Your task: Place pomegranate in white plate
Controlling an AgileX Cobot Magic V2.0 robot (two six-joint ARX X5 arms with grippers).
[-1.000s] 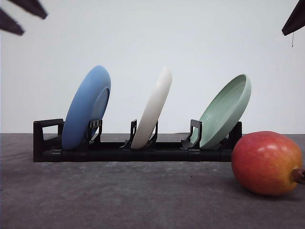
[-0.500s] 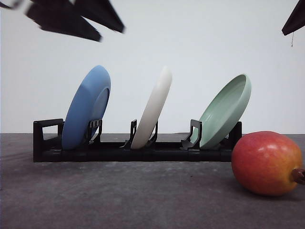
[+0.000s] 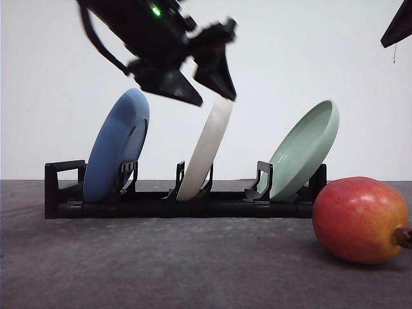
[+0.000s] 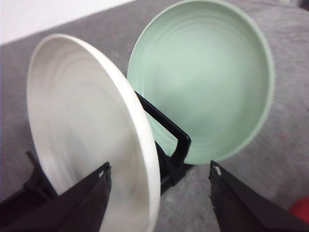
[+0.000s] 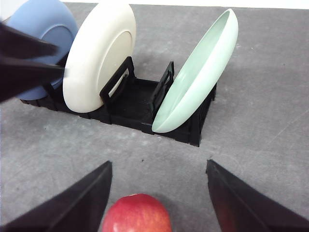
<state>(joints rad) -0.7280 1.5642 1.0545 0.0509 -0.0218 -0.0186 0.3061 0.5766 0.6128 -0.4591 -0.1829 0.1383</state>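
The pomegranate (image 3: pixel 360 219), red blending to orange, lies on the grey table at the front right, also seen between the right fingers as pomegranate (image 5: pixel 137 213). The white plate (image 3: pixel 207 148) stands tilted in the middle slot of a black rack (image 3: pixel 161 207). My left gripper (image 3: pixel 205 90) hovers open just over the white plate's top rim; its wrist view shows the white plate (image 4: pixel 82 125) close by, its rim between the spread fingers. My right gripper (image 5: pixel 159 163) is open above the pomegranate, apart from it.
A blue plate (image 3: pixel 116 148) leans in the rack's left slot and a pale green plate (image 3: pixel 302 151) in the right slot, close to the pomegranate. Bare grey table (image 3: pixel 161 264) stretches in front of the rack.
My left gripper has swept from the top left corner rightward and down to the white plate's upper rim. The pomegranate, plates and right arm have not moved.
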